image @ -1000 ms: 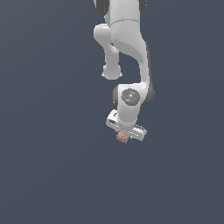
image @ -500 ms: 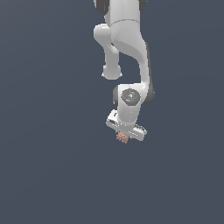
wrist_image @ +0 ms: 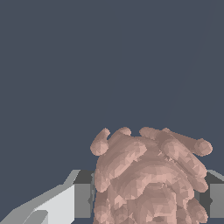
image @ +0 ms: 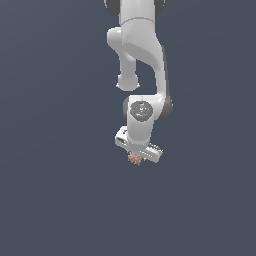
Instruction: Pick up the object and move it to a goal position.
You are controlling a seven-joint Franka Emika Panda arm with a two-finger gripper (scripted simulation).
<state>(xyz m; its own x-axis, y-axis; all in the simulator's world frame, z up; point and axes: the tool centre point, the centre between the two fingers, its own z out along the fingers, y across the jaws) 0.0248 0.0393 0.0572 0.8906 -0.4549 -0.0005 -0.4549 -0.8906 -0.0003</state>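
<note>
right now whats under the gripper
A small pinkish-brown bumpy lump sits just under the gripper, between its jaws in the wrist view. Beneath it only plain dark surface shows; the lump's underside and the jaw contact are hidden.

Object mostly behind hand

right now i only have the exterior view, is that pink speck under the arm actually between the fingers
Observer: Yes. In the wrist view the pinkish-brown lump fills the gap, with a grey finger pad against one side and another pad at the opposite side.
Operator: what's its surface like
Observer: Bumpy, with finger-like ridges fanning outward past the pads.
Operator: anything beneath it
Observer: Only plain dark background shows beyond the lump; the end effector hides its contact points from your view.
</note>
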